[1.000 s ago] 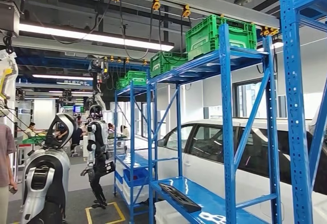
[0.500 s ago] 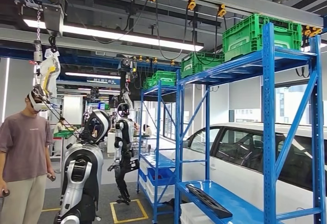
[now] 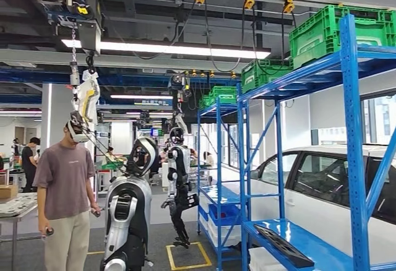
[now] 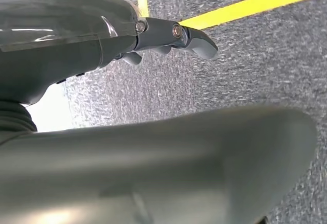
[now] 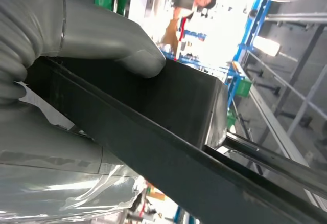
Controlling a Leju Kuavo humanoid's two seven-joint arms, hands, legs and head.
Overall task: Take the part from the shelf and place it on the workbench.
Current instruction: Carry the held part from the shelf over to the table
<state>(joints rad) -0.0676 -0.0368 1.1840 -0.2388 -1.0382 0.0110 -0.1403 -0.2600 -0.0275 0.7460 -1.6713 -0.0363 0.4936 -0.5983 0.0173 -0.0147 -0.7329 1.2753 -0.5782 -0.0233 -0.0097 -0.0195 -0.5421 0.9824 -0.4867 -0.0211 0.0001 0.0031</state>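
In the right wrist view my right hand [image 5: 88, 35] grips a long black part [image 5: 162, 127], the thick grey thumb [image 5: 127, 50] pressed on its flat side; the part runs out past the hand. Another long black part [image 3: 283, 246] lies on the low level of the blue shelf [image 3: 350, 159] at the right of the head view. My left hand [image 4: 115, 45] hangs over grey carpet with yellow floor lines [image 4: 250, 4], its fingers [image 4: 192, 37] stretched out and holding nothing.
A person [image 3: 65, 190] wearing a headset stands at the left, holding controllers. Two other humanoid robots [image 3: 128, 215] [image 3: 179, 181] stand ahead near a second blue shelf [image 3: 219, 178]. A white car [image 3: 322, 184] sits behind the shelf. A table [image 3: 16, 206] shows at the far left.
The whole head picture has swung to the left: the shelf and car have slid to the right of the frame, and the person and the table have come into view.
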